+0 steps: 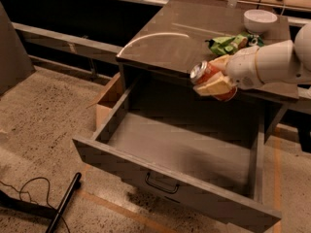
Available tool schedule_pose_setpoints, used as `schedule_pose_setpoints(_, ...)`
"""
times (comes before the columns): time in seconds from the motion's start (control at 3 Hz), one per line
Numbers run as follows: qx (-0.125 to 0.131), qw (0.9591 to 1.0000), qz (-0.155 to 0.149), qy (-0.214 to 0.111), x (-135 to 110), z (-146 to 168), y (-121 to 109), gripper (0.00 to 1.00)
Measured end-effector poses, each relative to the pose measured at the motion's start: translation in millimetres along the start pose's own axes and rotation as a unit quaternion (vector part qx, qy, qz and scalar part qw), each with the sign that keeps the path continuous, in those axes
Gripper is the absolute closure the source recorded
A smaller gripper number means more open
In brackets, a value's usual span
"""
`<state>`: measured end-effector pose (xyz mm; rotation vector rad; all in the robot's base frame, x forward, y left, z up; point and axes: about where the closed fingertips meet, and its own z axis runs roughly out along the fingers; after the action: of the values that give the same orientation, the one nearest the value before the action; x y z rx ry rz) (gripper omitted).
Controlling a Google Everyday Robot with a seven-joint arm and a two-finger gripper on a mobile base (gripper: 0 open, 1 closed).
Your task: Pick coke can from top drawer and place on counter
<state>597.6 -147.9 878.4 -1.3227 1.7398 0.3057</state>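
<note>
My gripper [214,76] is shut on the coke can [206,75], a red-orange can with a silver end facing left. It holds the can tilted on its side in the air, above the back right of the open top drawer [180,149] and level with the front edge of the counter [170,38]. My white arm reaches in from the right. The drawer is pulled fully out, its inside bare, with a small dark handle [160,183] on its front panel.
A green snack bag [232,43] and a white bowl [260,21] lie on the counter's right rear. A cardboard box [108,101] stands on the floor left of the drawer. A black cable and pole [60,205] lie on the speckled floor at the lower left.
</note>
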Motion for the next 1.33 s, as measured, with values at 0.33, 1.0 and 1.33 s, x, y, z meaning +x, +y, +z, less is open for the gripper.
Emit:
schedule_pose_setpoints(0.33, 0.014, 0.9961, 0.025, -0.084, -39.9, 19.7, -35.4, 1.00)
schedule_pose_setpoints(1.0, 0.036, 0.9660, 0.091, -0.240, -89.6, 65.6, -94.5, 1.00)
schedule_pose_setpoints(1.33, 0.052, 0.9513, 0.098, -0.287, -102.2, 90.9, -120.2, 1.00)
